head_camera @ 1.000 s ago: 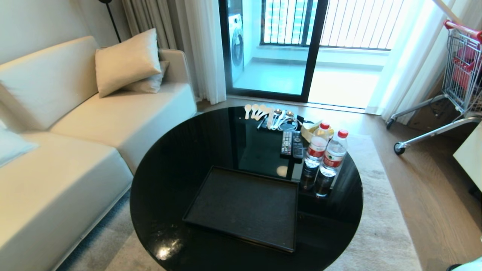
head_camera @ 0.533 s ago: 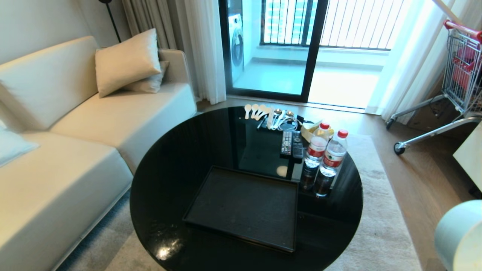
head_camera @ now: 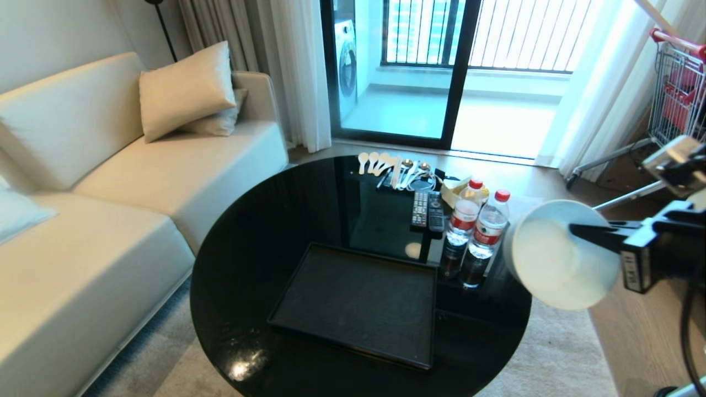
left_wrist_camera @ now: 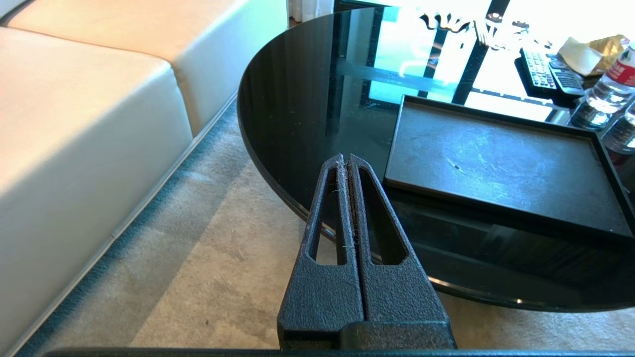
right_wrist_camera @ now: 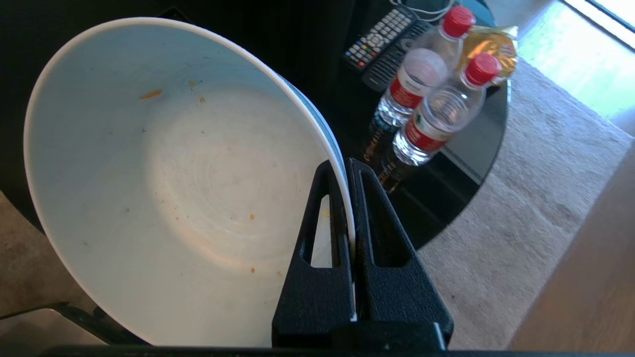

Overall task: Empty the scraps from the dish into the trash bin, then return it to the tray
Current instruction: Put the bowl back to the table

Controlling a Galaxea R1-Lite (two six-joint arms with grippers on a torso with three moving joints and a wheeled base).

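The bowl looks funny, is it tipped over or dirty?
Yes. The bowl is tipped on its side in the air, pinched at the rim by the right end effector, beside the table. Only tiny orange specks remain inside.

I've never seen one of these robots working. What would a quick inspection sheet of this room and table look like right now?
Surface: round black table, glossy.
Job's things: bowl held tipped in the air at the table's right edge, only specks inside; tray bare; bin not seen.
Clutter: two bottles, two remotes, spoons, a snack packet at the far side.
Tools: right tool shut on the bowl's rim; left tool shut, holding nothing, near the table's near edge.
Cables: black cable by the right arm; white cord near the spoons.
Surroundings: sofa, rug, glass door, cart.
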